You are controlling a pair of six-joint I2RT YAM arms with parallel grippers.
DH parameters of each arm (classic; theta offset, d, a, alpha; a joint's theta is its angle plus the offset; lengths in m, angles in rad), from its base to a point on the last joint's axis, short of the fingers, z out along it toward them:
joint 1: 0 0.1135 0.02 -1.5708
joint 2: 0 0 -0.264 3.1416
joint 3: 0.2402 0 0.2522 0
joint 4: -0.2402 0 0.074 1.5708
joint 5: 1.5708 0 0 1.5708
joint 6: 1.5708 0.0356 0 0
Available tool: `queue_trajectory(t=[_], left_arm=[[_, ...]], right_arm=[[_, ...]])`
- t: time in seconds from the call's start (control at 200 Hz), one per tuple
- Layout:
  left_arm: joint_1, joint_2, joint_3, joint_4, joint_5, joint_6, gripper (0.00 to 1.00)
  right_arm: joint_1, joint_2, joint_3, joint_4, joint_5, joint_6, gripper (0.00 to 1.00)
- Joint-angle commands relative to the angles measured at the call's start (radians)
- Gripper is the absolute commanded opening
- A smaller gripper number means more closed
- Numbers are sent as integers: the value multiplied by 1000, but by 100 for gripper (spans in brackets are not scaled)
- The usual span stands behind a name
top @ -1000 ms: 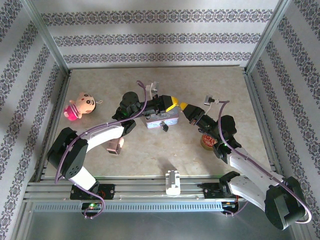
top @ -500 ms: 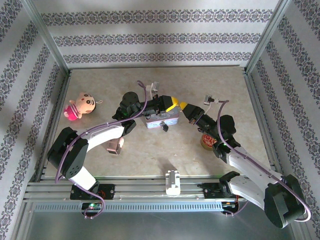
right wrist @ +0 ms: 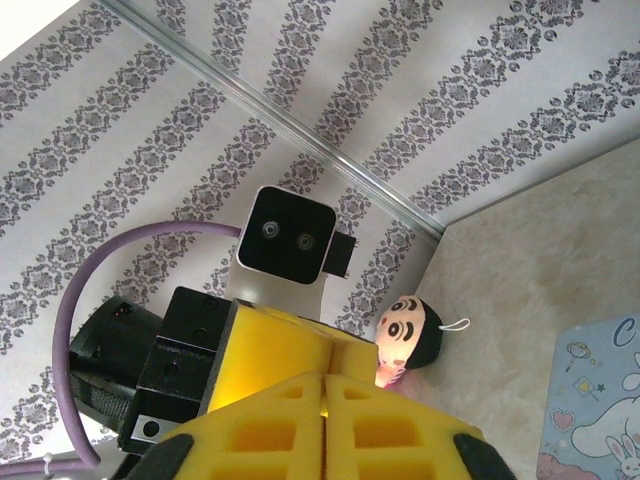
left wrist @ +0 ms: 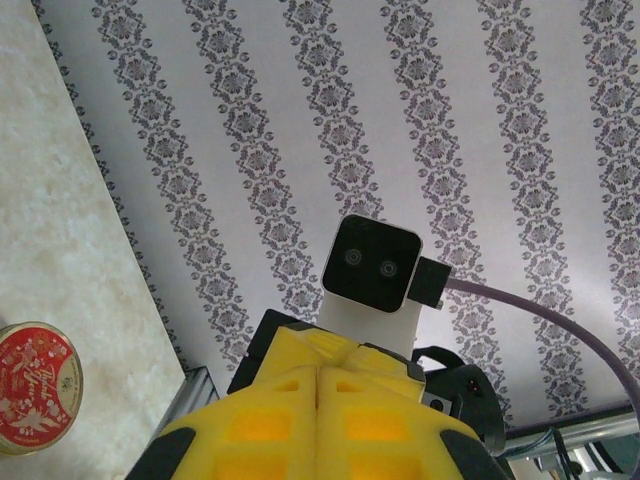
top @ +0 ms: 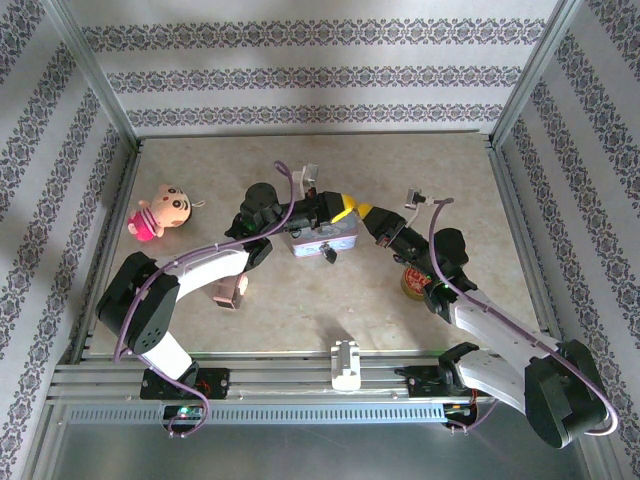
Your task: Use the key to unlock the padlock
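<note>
The padlock (top: 328, 256) sits at the tin's (top: 312, 242) near edge, just near of the left gripper (top: 343, 206) and right gripper (top: 367, 212). Both have their fingers pressed together, and they meet tip to tip.

The yellow-tipped left gripper (top: 343, 206) and right gripper (top: 364, 211) are pretty much nose to nose over the pale-blue cartoon-printed tin box (top: 318, 240), with the tiny dark metal padlock (top: 328, 256) at its near side. Small pink-dressed doll (top: 160, 210) is well off left.
</note>
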Motion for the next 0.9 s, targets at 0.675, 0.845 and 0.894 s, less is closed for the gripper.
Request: queue_trajectory(t=[0.675, 0.845, 0.894], left_arm=[[90, -158, 434, -1169, 349, 947, 0], [89, -174, 449, -1244, 326, 995, 0], [89, -177, 447, -1239, 327, 991, 0]], right_arm=[[40, -70, 112, -71, -328, -142, 51], [69, -26, 157, -68, -343, -166, 48], [70, -17, 163, -67, -345, -166, 46]])
